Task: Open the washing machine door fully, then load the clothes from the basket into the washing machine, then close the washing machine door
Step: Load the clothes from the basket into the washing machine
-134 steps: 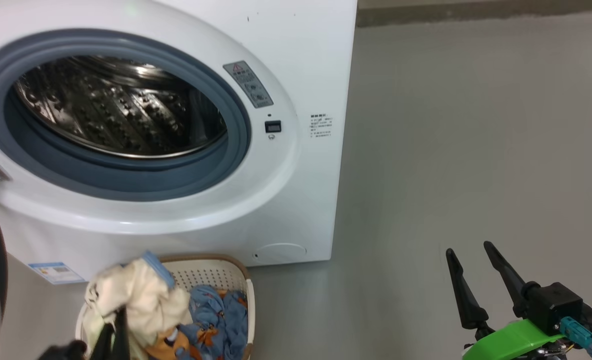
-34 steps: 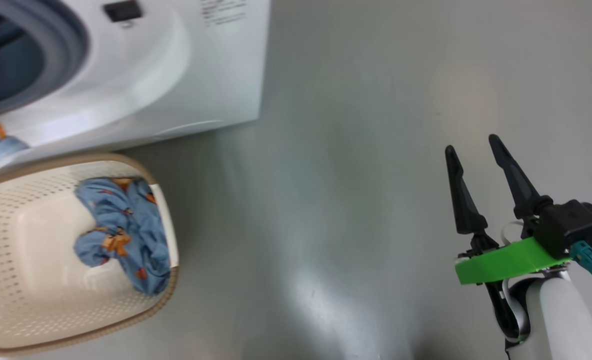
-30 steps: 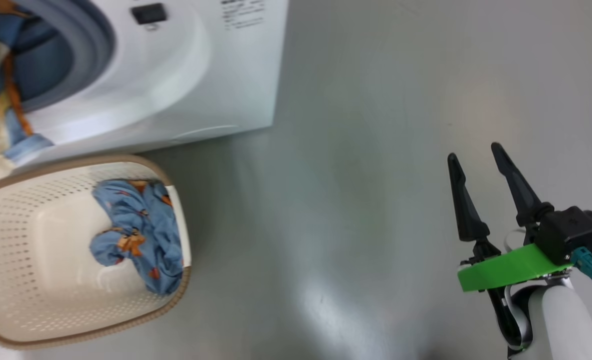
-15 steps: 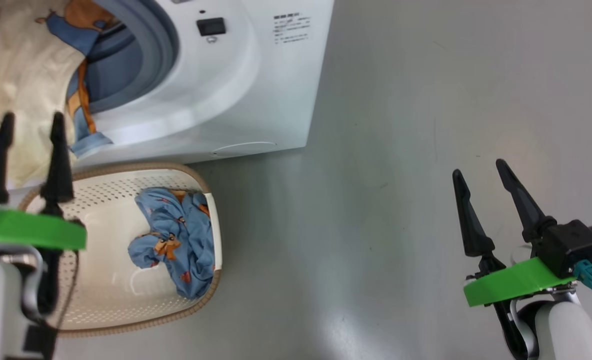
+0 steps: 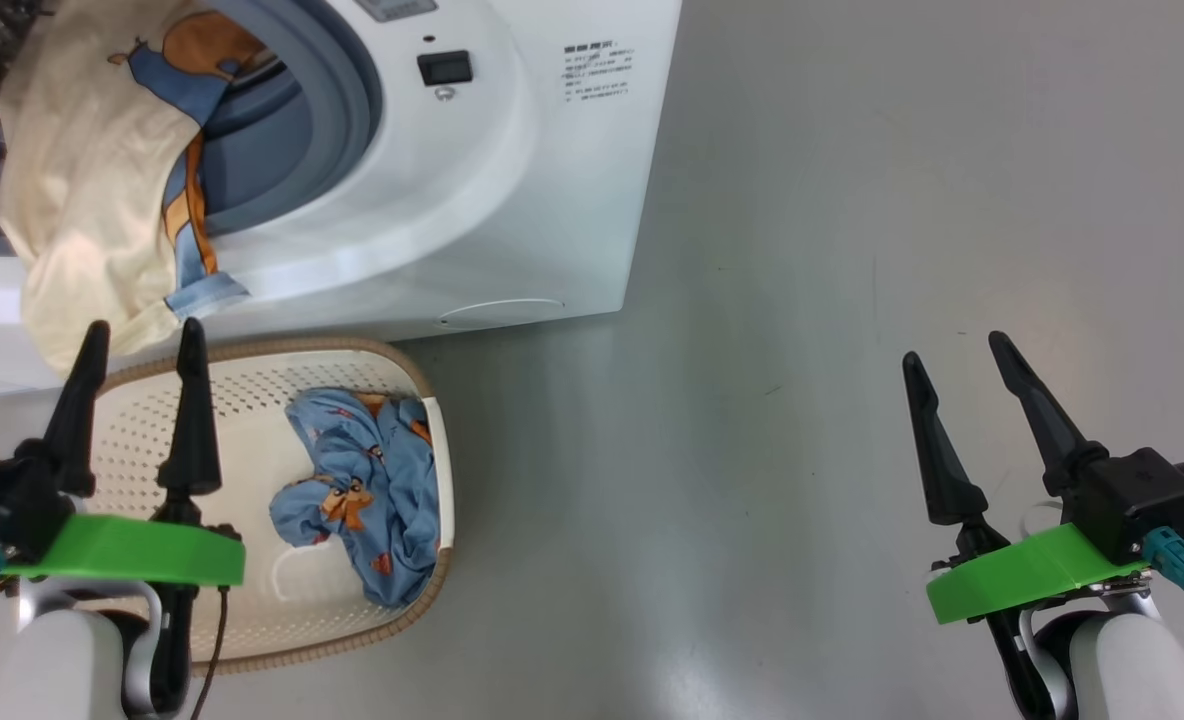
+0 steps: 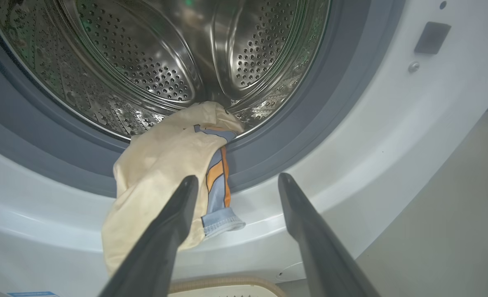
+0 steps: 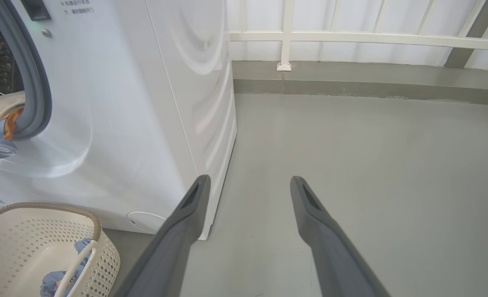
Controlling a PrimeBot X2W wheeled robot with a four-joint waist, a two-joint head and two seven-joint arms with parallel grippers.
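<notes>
The white washing machine [image 5: 512, 200] stands at upper left, its door out of view. A cream piece of the clothes [image 5: 92, 200] with an orange and blue print hangs over the grey rubber ring [image 5: 342, 110], half in the steel drum [image 6: 153, 57] and half down the front [image 6: 161, 173]. The light blue piece [image 5: 362, 490] lies in the cream basket [image 5: 242, 400] on the floor. My left gripper [image 5: 142, 335] is open over the basket's far rim, just below the hanging cloth, holding nothing. My right gripper [image 5: 952, 345] is open above bare floor at lower right.
Grey floor [image 5: 852, 250] spreads to the right of the machine. A white railing [image 7: 351, 37] and a low grey kerb [image 7: 351, 82] run along the far side in the right wrist view. The basket [image 7: 34, 239] sits close against the machine's front.
The head camera has swung, bringing more of the basket and my left gripper into view. The cream cloth, lifted from the basket earlier, now hangs over the drum's rim, and the left gripper is empty.
</notes>
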